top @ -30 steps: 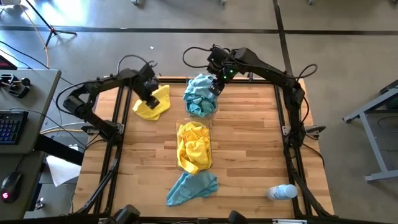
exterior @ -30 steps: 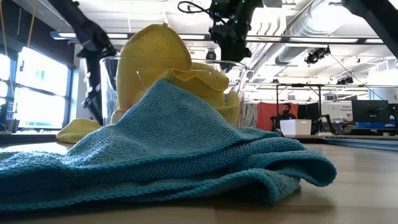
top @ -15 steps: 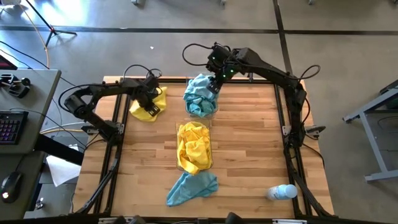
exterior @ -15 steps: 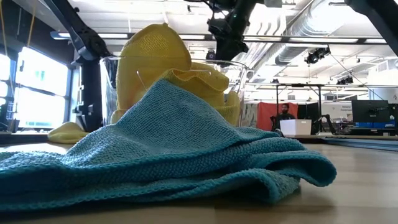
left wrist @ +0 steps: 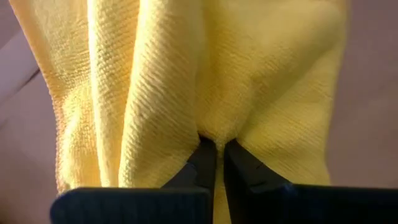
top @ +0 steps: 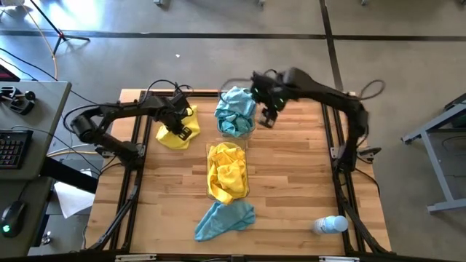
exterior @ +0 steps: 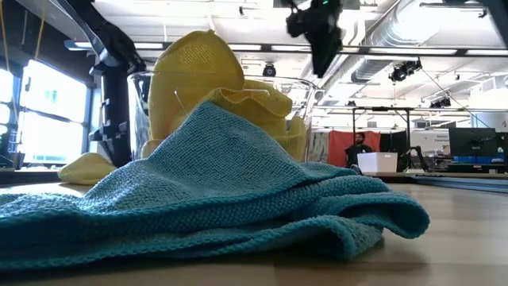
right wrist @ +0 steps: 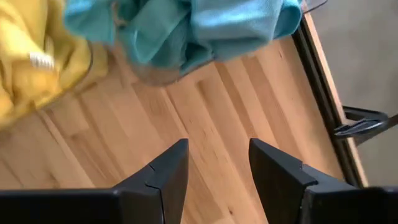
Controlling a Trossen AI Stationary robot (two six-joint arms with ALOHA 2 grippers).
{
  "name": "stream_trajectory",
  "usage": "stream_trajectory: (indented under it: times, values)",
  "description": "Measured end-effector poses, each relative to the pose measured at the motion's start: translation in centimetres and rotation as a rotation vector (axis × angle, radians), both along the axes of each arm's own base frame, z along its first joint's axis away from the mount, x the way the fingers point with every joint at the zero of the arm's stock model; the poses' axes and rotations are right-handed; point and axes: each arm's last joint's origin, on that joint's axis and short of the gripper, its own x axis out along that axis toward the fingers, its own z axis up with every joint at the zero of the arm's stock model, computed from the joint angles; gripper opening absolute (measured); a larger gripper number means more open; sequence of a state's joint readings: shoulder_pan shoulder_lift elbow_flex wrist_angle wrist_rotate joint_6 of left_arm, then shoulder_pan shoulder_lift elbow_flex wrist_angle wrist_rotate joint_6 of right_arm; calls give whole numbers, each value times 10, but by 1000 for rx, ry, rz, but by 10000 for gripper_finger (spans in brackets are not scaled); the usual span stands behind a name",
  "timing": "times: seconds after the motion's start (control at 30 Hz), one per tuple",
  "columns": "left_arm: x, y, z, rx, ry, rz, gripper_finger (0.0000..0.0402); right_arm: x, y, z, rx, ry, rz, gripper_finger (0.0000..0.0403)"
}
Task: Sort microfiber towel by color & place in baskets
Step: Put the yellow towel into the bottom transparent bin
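Observation:
A loose yellow microfiber towel (top: pixel 182 129) lies rumpled at the table's far left, and my left gripper (top: pixel 177 124) is shut on it. A clear basket (top: pixel 250 132) at the far middle holds teal towels (top: pixel 234 109). A second clear basket (top: pixel 209 151) nearer the middle holds yellow towels (top: pixel 227 171). A loose teal towel (top: pixel 224 218) lies rumpled near the front edge. My right gripper (top: pixel 268 116) stands open above bare wood, just right of the teal basket, with nothing between its fingers (right wrist: pixel 214 168). My left gripper pinches a raised fold (left wrist: pixel 214 134) of the yellow towel between its two fingertips (left wrist: pixel 202 163). It comes from above, pointing down. The cloth puckers into ridges that run into the pinch. The rest of the towel lies on the table.
A clear plastic bottle (top: pixel 330 224) lies at the near right corner. Black frame rails (top: pixel 336 145) run along both sides of the table. Bare wood lies right of the baskets. A person sits far off in the room (exterior: pixel 363 144).
My left gripper has come down onto the yellow towel at the far left and shut, pinching a fold; the towel has bunched a little under it. My right gripper has swung from above the teal basket toward the table's right edge, staying open.

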State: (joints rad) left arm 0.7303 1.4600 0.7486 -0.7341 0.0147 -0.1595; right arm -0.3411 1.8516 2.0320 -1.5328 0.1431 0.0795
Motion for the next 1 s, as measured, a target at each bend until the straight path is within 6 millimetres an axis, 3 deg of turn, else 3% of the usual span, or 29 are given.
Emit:
stream_trajectory:
  times: [0.23,0.4,0.57,0.77,1.0]
  values:
    - [11,-33,48,85,-163,45,1,-60,59,-37,-14,-261,-2,165]
    - [18,-67,104,149,-315,10,0,-100,88,-69,67,-518,-100,165]
    - [33,-106,163,221,-451,-38,0,-128,109,-98,171,-630,-137,165]
    - [66,-150,219,308,-607,-115,0,-144,118,-118,207,-659,-127,165]
    - [117,-191,251,338,-669,-277,0,-145,119,-120,198,-659,-118,165]
